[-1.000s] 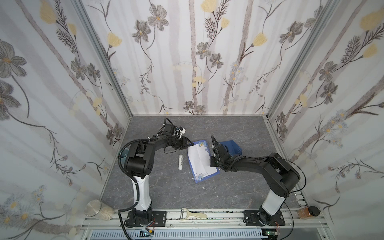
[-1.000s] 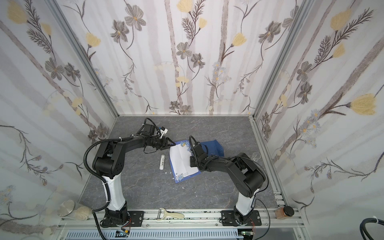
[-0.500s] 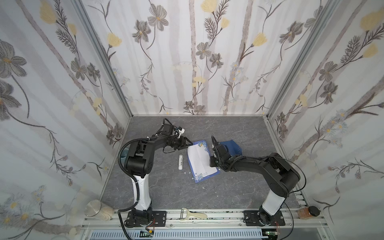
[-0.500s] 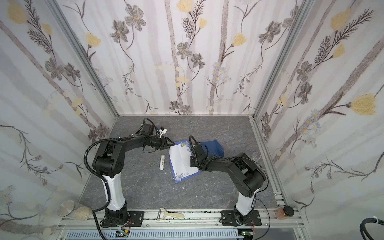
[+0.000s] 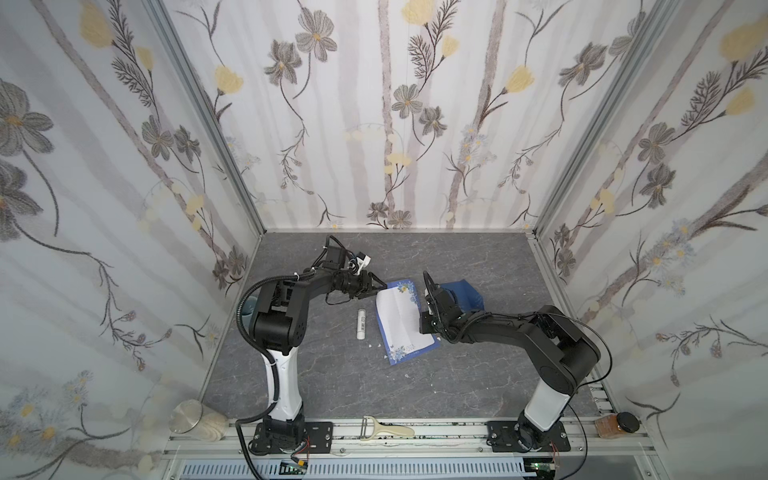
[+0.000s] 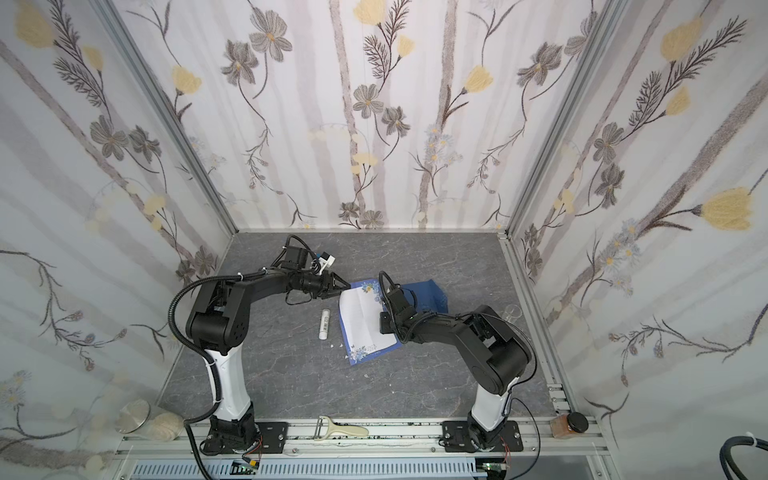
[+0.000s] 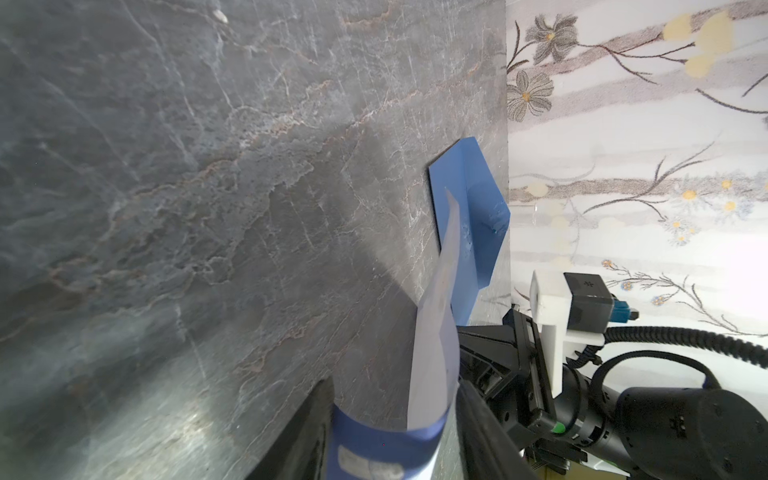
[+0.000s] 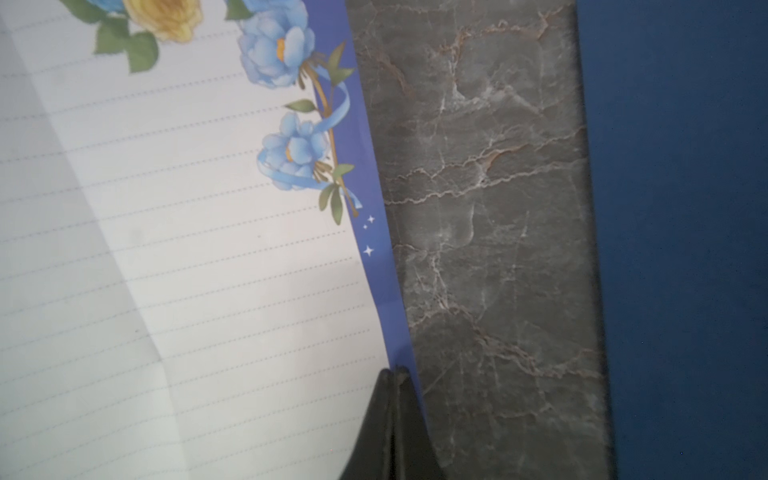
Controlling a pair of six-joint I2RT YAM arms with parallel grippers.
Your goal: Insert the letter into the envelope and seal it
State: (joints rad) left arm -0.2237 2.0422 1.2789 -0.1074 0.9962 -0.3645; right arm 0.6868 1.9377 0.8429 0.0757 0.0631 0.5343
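- L gripper (image 7: pixel 392 386): jaws abt half apart, with the curled rear-left corner of the letter (image 5: pixel 401 320) in the gap. Can't tell if it's truly pinched. My read: you're holding that corner to carry the letter with both grippers.
- R gripper (image 8: pixel 392 411): jaws fully together, the letter's R edge pinched betw them. Tips grip the letter's R border, prob. holding the sheet up together with L.
- Letter: printed side up, held over mid tabletop (image 5: pixel 332 374), creased, otherwise mostly flat.
- Envelope (image 5: pixel 465 293): navy, lying rear-right of the letter. A strip of bare tabletop sits betw the two, so no contact. R wrist hides part of it in both top views.
- Glue stick (image 5: pixel 362 324): just beside the letter's L edge and roughly parallel to it. Mind it if L sweeps low.
- Room: the front half and rear of the tabletop are open. It's tight only betw the two wrists over the letter.
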